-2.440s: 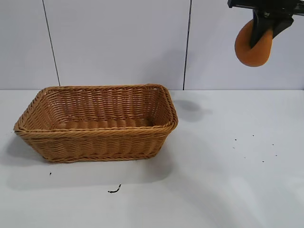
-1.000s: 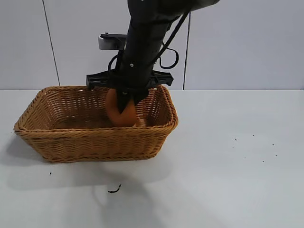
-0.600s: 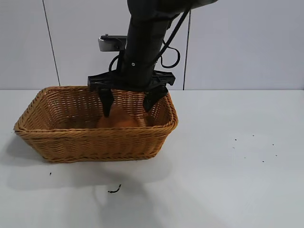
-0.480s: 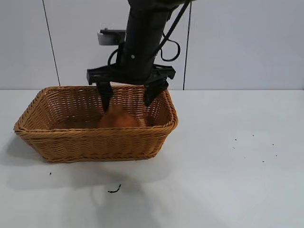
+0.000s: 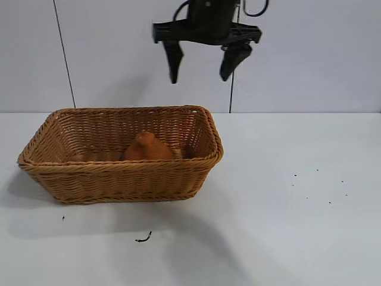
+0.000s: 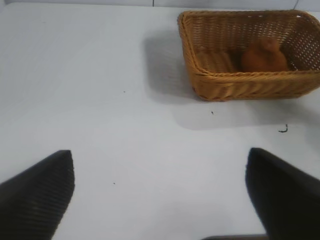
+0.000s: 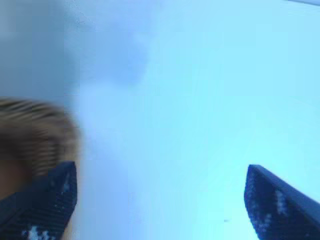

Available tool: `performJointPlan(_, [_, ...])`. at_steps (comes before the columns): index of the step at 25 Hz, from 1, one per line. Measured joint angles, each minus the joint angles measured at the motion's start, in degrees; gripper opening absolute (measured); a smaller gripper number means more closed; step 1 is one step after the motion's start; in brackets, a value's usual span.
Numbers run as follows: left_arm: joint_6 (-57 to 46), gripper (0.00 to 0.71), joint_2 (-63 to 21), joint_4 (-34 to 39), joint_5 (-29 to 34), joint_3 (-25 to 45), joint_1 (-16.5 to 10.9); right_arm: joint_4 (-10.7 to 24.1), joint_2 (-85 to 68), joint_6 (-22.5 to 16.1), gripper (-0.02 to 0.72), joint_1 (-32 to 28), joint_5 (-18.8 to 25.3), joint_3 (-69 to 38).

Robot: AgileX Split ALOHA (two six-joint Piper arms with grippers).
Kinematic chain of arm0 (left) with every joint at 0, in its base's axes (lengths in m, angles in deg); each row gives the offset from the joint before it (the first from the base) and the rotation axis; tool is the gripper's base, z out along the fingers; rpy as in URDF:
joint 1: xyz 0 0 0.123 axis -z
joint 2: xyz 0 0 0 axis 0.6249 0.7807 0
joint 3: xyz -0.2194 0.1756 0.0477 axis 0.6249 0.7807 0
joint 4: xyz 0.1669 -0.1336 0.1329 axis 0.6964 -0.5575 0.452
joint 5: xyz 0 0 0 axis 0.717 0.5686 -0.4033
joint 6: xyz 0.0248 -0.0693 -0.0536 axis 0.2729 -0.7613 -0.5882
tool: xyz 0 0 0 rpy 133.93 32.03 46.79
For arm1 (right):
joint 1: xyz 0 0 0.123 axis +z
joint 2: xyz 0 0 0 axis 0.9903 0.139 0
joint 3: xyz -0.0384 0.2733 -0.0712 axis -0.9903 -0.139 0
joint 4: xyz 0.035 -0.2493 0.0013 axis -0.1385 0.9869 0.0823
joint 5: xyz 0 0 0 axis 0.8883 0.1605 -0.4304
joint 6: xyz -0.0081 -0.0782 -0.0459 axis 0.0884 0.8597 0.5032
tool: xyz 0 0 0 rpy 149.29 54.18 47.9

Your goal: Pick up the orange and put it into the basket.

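While the orange [image 5: 148, 147] rests inside the wicker basket [image 5: 122, 179] on the tabletop [image 5: 286, 196], the right claw [image 5: 203, 62] hangs spread and empty above; retreating straight up avoids the rim. Left claw [image 6: 160, 192] is parked, spread.

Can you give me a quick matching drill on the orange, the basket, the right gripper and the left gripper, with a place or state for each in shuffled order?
Things:
1. orange
2. basket
3. right gripper
4. left gripper

Places or states:
A. open and empty, up above the basket's far right corner
B. standing on the white table, toward its left side
C. lying inside the basket, toward its right end
D. open, off to the side over bare table, looking at the basket from a distance

Pairs: 1-C, 2-B, 3-A, 4-D
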Motion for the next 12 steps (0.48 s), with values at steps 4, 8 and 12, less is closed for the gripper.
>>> performJointPlan(4, [0.0, 0.666, 0.0, 0.0, 0.0, 0.0, 0.0, -0.1, 0.0, 0.4, 0.625, -5.6, 0.0, 0.0])
performJointPlan(8, [0.0, 0.666, 0.0, 0.0, 0.0, 0.0, 0.0, -1.7, 0.0, 0.4, 0.625, -10.3, 0.0, 0.0])
performJointPlan(12, [0.0, 0.666, 0.0, 0.0, 0.0, 0.0, 0.0, -3.9, -1.2, 0.7, 0.619, -12.2, 0.0, -2.4])
